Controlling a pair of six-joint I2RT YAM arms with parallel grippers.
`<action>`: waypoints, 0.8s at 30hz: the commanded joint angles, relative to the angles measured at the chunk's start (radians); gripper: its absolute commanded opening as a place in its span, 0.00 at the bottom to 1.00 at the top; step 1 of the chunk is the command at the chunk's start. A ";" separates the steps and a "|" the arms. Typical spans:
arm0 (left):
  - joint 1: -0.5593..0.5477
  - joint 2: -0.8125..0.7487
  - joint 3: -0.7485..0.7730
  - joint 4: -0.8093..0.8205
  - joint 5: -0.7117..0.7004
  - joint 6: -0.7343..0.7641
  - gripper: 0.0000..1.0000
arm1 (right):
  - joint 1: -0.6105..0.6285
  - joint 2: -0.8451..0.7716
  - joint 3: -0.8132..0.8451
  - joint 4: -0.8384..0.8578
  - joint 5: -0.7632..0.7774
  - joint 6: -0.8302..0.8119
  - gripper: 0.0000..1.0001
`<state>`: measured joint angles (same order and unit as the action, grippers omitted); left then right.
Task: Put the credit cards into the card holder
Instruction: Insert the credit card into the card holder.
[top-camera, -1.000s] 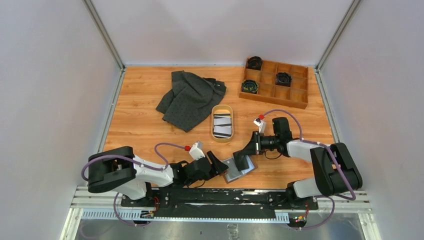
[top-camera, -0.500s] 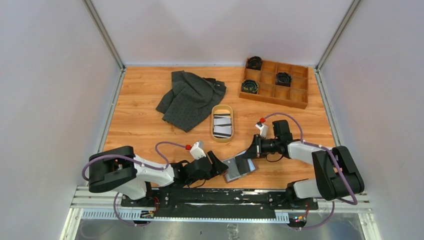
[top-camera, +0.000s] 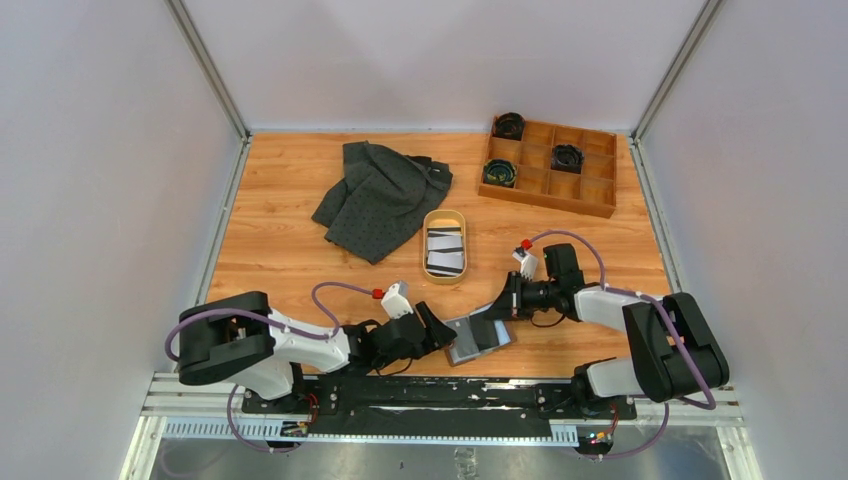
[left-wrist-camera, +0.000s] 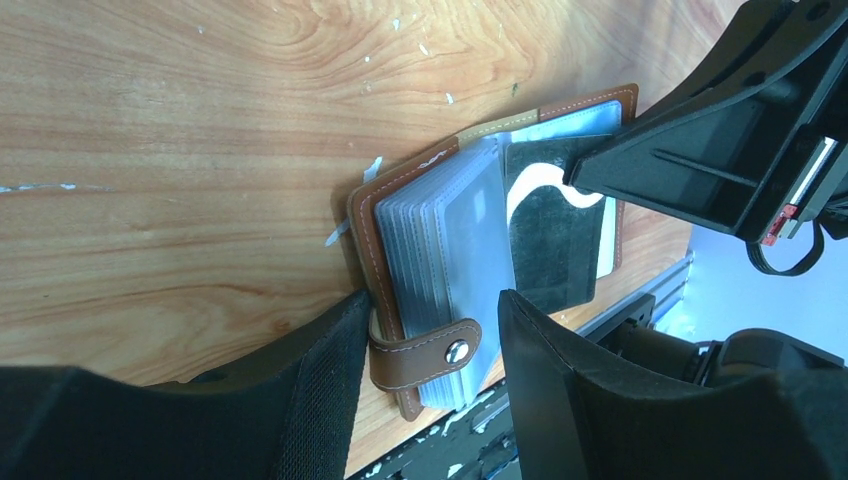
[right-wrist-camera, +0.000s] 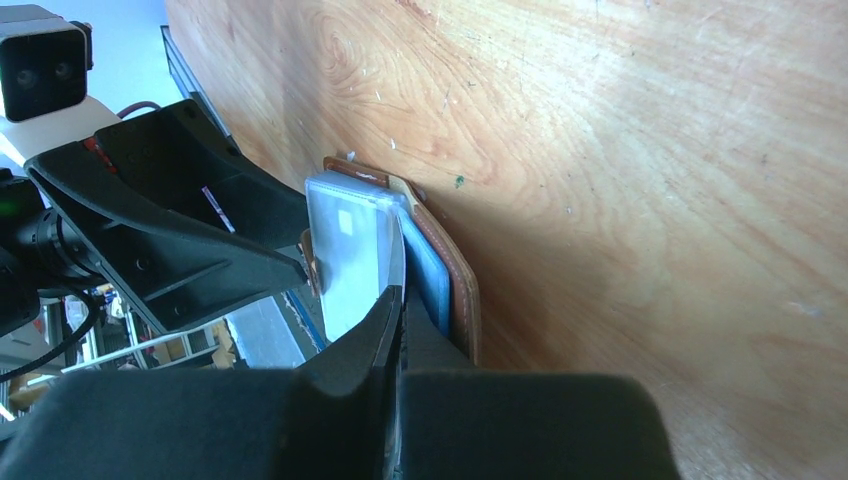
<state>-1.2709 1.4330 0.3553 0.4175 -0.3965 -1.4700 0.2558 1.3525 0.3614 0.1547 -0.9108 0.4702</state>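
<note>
Jaws of the left gripper (left-wrist-camera: 434, 297) stand apart and straddle the strap end of the card holder. The pictures do not show whether they press on it. Jaws of the right gripper (right-wrist-camera: 398, 300) are closed together on a thin card seen edge-on. In the left wrist view this is the black plastic card with a white curved marking (left-wrist-camera: 555, 245).

1. Wooden bench (top-camera: 290, 250): one. It carries all items below.
2. Dark grey dotted cloth (top-camera: 383, 198): one, crumpled, at far centre-left, just beside the tray's far-left side.
3. Wooden compartment box (top-camera: 548, 200): one, at the far-right corner, well apart from the grippers. It contains three black coiled bundles (top-camera: 509, 125) (top-camera: 567, 157) (top-camera: 499, 173), each in a separate compartment.
4. Oval tan tray (top-camera: 444, 213): one, mid-bench, beyond the card holder. It contains overlapping black-and-white striped credit cards (top-camera: 445, 255). Their exact count cannot be resolved.
5. Small brown leather card holder (left-wrist-camera: 445, 230): one, lying open and flat near the bench's near edge, between the two grippers. It holds a stack of clear plastic sleeves. The black card lies over the half of the holder on the right gripper's side.
6. Brown leather strap (left-wrist-camera: 425, 352): one, wrapped over the sleeve stack's near edge, with one metal snap button (left-wrist-camera: 458, 350).

Obstructions: the right gripper's finger covers the black card's far corner in the left wrist view. The left fingers hide part of the holder's near edge.
</note>
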 joint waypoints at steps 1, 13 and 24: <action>0.007 0.062 -0.018 -0.175 -0.010 0.046 0.57 | 0.025 -0.007 -0.029 0.021 0.028 0.012 0.00; 0.019 0.099 -0.003 -0.175 -0.012 0.046 0.43 | 0.033 0.018 -0.067 0.081 -0.048 0.048 0.00; 0.046 0.130 0.011 -0.175 -0.007 0.061 0.36 | 0.037 0.034 -0.063 0.038 -0.019 0.040 0.00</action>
<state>-1.2438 1.4994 0.3904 0.4213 -0.3870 -1.4654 0.2687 1.3613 0.3145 0.2470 -0.9493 0.5198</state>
